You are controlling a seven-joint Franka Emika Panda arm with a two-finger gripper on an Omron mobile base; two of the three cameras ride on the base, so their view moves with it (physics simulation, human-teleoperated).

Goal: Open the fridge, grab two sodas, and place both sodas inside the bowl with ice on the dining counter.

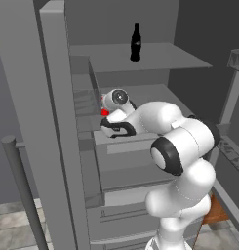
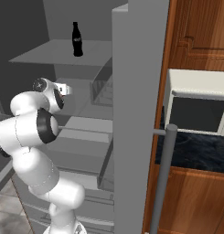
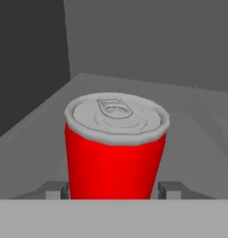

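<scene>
The fridge (image 1: 28, 97) stands open, its doors swung out to both sides. My arm reaches onto a middle shelf. A red soda can (image 3: 114, 153) with a silver top stands upright between my fingers, and a sliver of its red (image 1: 105, 112) peeks past the hand. My gripper (image 3: 113, 189) is shut on the can, with a fingertip (image 3: 57, 189) against each side. The second soda, a slim black bottle (image 1: 135, 43), stands upright on the shelf above (image 2: 77, 39), well clear of the hand. The bowl and the dining counter are out of view.
The open fridge door (image 2: 136, 91) with its bar handle (image 2: 163, 178) rises close on the right; another bar handle (image 1: 21, 190) stands on the left. Drawers (image 1: 121, 210) lie below the shelf. A microwave (image 2: 198, 107) sits on the dark wall counter beyond the door.
</scene>
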